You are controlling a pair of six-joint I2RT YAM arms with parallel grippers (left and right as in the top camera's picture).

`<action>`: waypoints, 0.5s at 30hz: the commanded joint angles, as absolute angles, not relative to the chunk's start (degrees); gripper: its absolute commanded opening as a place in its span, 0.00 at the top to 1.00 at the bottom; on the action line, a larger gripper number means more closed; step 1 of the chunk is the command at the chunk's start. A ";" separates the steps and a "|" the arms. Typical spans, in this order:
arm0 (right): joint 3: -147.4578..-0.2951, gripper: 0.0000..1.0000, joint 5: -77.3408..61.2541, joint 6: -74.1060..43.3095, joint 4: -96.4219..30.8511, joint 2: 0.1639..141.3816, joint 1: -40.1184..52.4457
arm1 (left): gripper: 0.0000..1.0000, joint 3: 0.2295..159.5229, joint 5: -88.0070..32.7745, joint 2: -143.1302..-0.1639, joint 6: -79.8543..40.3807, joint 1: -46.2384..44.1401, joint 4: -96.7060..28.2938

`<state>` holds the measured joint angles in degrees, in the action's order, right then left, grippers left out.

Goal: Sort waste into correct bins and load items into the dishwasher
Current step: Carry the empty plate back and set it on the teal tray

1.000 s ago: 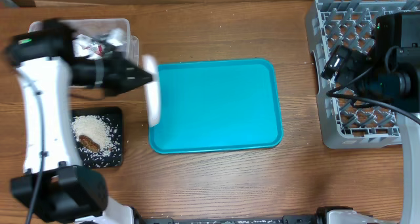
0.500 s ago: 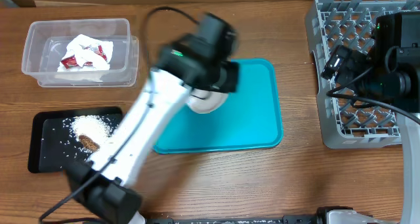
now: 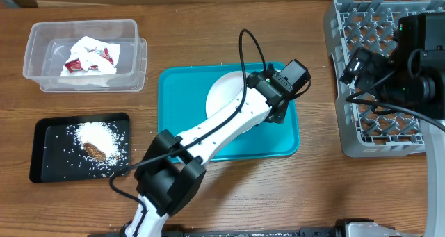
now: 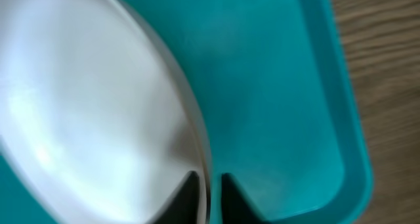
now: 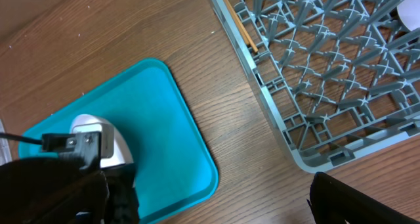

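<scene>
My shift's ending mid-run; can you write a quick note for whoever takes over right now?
Left gripper: shut on the rim of the white plate, over the teal tray.
Right gripper: open, empty, over the dish rack.
Napkin and red wrapper in the clear tub; rice and brown scrap in the black tray. A chopstick lies in the rack.
Done: waste sorted. To do: plate into the rack.

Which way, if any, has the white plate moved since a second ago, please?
Yes: the white plate went rightward, from the teal tray's left edge to its middle.
</scene>
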<state>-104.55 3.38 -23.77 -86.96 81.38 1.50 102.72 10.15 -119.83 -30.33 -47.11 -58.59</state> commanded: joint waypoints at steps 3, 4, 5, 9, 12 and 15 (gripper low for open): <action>-104.62 0.00 3.75 -24.05 -86.63 81.01 1.32 | 0.25 103.35 11.79 -120.20 -31.92 -46.09 -58.85; -104.62 0.00 3.75 -24.05 -86.63 81.01 1.32 | 0.24 103.42 11.77 -120.18 -31.92 -46.09 -58.85; -104.62 0.00 3.77 -24.05 -86.63 81.01 1.32 | 0.24 103.57 11.77 -120.11 -31.92 -46.09 -58.94; -104.62 0.00 3.75 -24.05 -86.63 81.01 1.32 | 0.24 105.12 11.79 -119.98 -31.97 -45.43 -60.90; -104.62 0.00 3.77 -24.05 -86.63 81.01 1.32 | 0.27 107.72 12.03 -119.35 -32.14 -43.53 -64.29; -104.62 0.00 3.75 -24.05 -86.63 81.01 1.32 | 0.27 110.96 12.19 -117.84 -34.44 -39.88 -68.55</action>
